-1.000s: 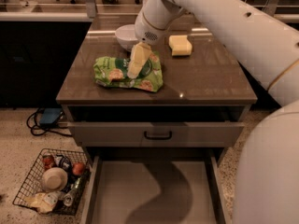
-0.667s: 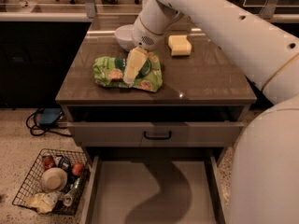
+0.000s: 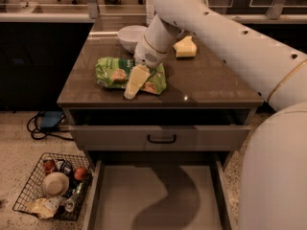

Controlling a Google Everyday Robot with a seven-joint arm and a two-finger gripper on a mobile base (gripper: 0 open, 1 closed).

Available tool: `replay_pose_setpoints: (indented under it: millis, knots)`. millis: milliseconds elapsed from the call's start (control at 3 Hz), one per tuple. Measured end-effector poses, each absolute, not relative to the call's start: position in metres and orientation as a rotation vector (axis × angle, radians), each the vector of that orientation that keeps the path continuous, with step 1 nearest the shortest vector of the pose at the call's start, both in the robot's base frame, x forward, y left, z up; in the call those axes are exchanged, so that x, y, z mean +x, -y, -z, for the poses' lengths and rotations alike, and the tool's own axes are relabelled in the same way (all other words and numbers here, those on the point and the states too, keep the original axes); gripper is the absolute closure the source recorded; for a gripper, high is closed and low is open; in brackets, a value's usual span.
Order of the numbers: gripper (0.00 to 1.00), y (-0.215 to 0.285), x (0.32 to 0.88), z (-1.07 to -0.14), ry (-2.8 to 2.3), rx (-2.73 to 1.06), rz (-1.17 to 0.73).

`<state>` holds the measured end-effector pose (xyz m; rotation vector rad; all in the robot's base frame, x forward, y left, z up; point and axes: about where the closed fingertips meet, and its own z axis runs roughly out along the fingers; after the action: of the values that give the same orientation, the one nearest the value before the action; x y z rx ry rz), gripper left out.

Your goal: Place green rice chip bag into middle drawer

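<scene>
The green rice chip bag (image 3: 112, 73) lies flat on the brown cabinet top (image 3: 211, 85), left of centre. My gripper (image 3: 135, 83) hangs from the white arm (image 3: 216, 28), directly over the bag's right half and near its front edge, low on it. The middle drawer (image 3: 158, 195) is pulled out at the bottom of the view, and its pale floor holds only the arm's shadow.
A white bowl (image 3: 130, 35) and a yellow sponge (image 3: 185, 47) sit behind the bag. A drawer front with a black handle (image 3: 161, 138) is slightly open above the pulled-out drawer. A wire basket of items (image 3: 53, 186) and cables (image 3: 45, 123) are on the floor at left.
My gripper has moved forward and down across the bag, toward its front edge. The bag has stayed in place.
</scene>
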<state>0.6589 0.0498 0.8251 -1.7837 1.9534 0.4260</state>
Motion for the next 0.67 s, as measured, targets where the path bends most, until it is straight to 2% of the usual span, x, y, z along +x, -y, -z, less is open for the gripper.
replay_pose_setpoints:
  millis: [667]
  knots:
    - [0.62,-0.0528,0.6583,-0.8208,-1.954,-1.791,-0.434]
